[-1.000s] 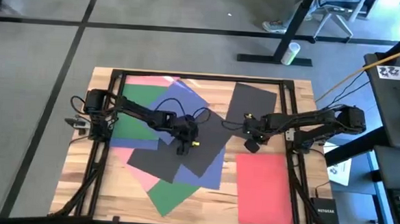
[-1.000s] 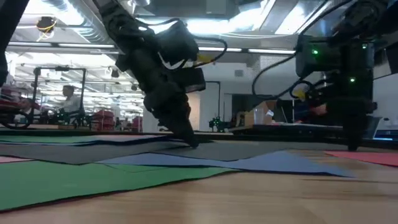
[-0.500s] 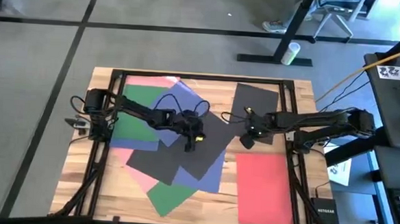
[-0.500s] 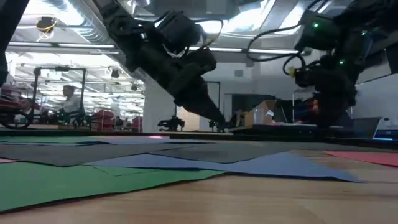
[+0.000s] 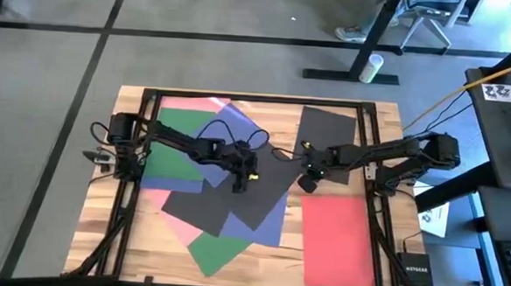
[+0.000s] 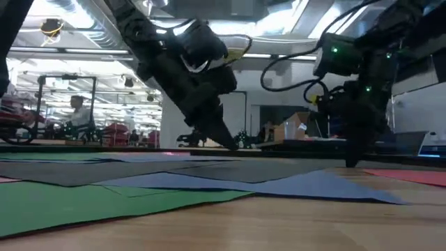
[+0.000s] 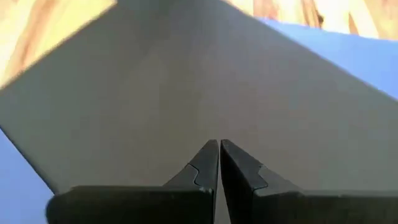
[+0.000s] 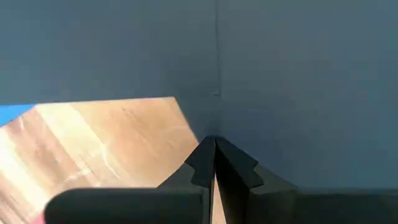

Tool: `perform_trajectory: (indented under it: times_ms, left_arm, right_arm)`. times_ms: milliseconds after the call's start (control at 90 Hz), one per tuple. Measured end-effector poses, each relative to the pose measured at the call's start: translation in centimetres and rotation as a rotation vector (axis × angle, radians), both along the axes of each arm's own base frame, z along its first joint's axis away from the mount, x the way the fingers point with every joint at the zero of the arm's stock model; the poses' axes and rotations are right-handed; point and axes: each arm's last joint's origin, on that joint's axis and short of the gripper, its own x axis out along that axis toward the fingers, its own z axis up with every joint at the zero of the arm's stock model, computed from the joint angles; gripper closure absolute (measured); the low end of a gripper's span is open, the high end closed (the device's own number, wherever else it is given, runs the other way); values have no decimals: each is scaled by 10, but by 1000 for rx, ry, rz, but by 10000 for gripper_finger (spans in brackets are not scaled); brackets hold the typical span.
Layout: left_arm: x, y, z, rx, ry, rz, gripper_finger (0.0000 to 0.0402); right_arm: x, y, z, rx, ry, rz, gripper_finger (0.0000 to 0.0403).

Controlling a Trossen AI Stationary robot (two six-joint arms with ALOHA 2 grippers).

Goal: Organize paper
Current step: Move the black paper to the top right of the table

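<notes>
Coloured paper sheets lie overlapped on the table's left half: green (image 5: 163, 143), blue (image 5: 239, 125), pink (image 5: 207, 103), a large black sheet (image 5: 235, 203) on top and a second green one (image 5: 219, 251) near the front. Another black sheet (image 5: 326, 129) lies at the far right, and a red sheet (image 5: 338, 239) lies alone at the near right. My left gripper (image 5: 240, 184) is shut and hangs a little above the large black sheet (image 7: 186, 81). My right gripper (image 5: 306, 184) is shut, its tips low at a black sheet's edge (image 8: 205, 124) beside bare wood. My right gripper points down with shut fingers (image 6: 348, 163) at the edge of a black sheet (image 8: 261, 93) that lies flat on the table. I cannot tell whether the tips touch the paper.
A dark frame (image 5: 240, 97) runs round the work area along the table's edges. Bare wood (image 5: 145, 251) shows at the near left and between the pile and the red sheet. Beyond the table stand a desk leg and a white cup (image 5: 371, 68).
My left gripper has risen off the large black sheet and shifted slightly toward the table's right, staying shut. My right gripper has gone toward the table's left, rising and coming down again at the black sheet's edge. The sheets lie as before.
</notes>
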Motion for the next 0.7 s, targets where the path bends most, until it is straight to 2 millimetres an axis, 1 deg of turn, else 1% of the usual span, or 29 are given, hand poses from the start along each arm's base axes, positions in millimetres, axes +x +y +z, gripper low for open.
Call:
perform_trajectory:
  times_ms: [233, 533, 700]
  left_arm:
    - [-7, -1, -7, -8, 41, 8, 402]
    - [-7, -1, -8, -18, 42, 19, 402]
    - [-7, -1, -8, -18, 42, 19, 402]
  right_arm:
    - [-5, 10, 2, 33, 30, 51, 403]
    - [-12, 24, 2, 53, 104, 105, 403]
    - [-23, 27, 6, 68, 163, 117, 403]
